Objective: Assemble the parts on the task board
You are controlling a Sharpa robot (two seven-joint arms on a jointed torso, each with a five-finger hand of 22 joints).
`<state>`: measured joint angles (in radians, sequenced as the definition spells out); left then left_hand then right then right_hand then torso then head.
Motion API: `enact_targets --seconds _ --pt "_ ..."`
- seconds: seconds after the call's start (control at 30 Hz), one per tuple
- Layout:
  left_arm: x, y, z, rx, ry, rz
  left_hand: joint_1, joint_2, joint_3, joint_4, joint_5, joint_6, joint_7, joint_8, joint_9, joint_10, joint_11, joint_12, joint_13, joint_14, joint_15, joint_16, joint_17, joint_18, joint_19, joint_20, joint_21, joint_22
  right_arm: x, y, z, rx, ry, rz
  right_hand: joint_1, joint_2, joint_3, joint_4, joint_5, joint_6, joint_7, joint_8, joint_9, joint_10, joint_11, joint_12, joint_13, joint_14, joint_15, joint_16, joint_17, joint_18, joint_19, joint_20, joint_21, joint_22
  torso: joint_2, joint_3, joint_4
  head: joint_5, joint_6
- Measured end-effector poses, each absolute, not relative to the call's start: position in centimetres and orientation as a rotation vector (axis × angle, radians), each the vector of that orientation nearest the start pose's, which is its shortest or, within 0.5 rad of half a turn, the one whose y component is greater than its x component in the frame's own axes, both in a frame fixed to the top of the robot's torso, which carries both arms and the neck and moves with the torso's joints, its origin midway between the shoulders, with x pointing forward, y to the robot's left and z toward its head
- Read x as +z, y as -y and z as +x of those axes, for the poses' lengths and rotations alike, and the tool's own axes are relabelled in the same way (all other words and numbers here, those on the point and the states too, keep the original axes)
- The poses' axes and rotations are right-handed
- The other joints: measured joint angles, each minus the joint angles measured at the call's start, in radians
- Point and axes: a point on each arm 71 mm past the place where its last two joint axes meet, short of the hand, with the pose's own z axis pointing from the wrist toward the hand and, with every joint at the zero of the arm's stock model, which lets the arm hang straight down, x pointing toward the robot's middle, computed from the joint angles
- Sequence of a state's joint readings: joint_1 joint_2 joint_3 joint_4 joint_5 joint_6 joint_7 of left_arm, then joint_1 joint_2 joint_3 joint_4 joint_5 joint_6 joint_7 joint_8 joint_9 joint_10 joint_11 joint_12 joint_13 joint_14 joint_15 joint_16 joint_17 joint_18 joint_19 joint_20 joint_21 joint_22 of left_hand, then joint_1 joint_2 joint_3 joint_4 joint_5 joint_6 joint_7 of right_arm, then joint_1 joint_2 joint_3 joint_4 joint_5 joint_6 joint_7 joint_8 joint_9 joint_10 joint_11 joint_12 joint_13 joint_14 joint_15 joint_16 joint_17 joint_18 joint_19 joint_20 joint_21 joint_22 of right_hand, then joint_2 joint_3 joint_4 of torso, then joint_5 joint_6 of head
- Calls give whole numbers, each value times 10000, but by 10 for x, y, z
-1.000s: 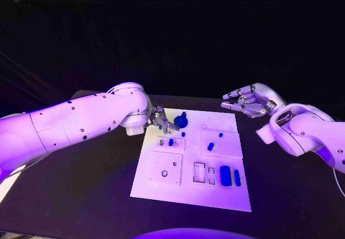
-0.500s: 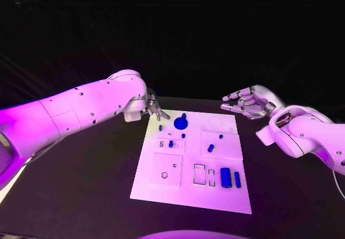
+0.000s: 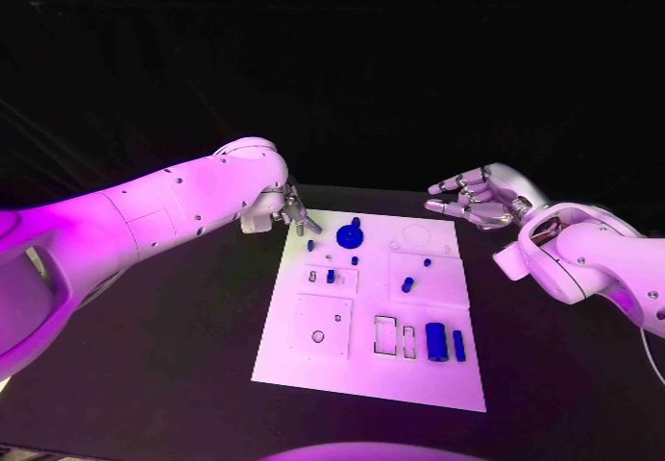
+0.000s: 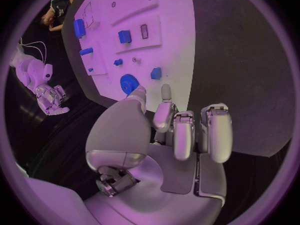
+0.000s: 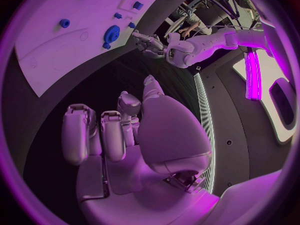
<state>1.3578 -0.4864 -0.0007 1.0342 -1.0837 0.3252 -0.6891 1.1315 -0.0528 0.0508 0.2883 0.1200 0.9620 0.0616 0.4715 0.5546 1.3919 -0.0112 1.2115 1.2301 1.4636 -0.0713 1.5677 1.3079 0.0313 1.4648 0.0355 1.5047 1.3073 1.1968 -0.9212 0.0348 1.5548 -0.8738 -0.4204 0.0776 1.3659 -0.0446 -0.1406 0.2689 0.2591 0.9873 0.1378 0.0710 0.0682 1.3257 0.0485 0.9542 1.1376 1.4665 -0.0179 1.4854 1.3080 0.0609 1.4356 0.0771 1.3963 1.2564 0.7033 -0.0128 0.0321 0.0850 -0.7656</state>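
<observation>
Hovering left hand (image 3: 294,213) empty, fingers apart, near blue gear (image 3: 350,233) | right hand (image 3: 479,199) empty, fingers loosely apart, off task board (image 3: 332,370) | tip: line up over small blue block first

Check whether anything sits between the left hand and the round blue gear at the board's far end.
Nothing visible does. The left hand hovers empty by the white task board corner, with bare board between it and the round blue gear.

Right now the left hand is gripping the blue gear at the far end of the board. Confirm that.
Not quite: the left hand holds nothing. The left wrist view shows its fingers apart and empty, with the blue gear lying free on the task board at its far end.
</observation>
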Motion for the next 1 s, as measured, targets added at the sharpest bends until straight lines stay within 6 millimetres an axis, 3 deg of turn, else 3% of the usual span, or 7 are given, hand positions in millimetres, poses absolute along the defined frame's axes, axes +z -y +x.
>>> enact_targets --seconds 0.43,1.0 --pt "-168 -182 579 -1140 -23479 -2269 84 85 -28 -28 0 65 -65 88 44 16 -15 46 27 0 -1 0 -1 1 0 0 46 0 -150 234 491 9964 -15491 3946 0 0 0 0 0 0 0 0 0 0 0 0 1 0 0 0 -2 0 0 0 0 0 -12 11 0 22 -30" --pt "-175 -178 578 -1306 -23758 -2136 723 173 -19 -203 0 136 -137 310 191 89 -88 119 64 0 -1 0 -3 1 0 -1 46 0 -151 234 491 9984 -15502 3935 0 0 1 0 0 0 0 0 0 0 0 0 0 0 0 0 -4 0 0 0 0 1 -13 15 -2 26 -58"
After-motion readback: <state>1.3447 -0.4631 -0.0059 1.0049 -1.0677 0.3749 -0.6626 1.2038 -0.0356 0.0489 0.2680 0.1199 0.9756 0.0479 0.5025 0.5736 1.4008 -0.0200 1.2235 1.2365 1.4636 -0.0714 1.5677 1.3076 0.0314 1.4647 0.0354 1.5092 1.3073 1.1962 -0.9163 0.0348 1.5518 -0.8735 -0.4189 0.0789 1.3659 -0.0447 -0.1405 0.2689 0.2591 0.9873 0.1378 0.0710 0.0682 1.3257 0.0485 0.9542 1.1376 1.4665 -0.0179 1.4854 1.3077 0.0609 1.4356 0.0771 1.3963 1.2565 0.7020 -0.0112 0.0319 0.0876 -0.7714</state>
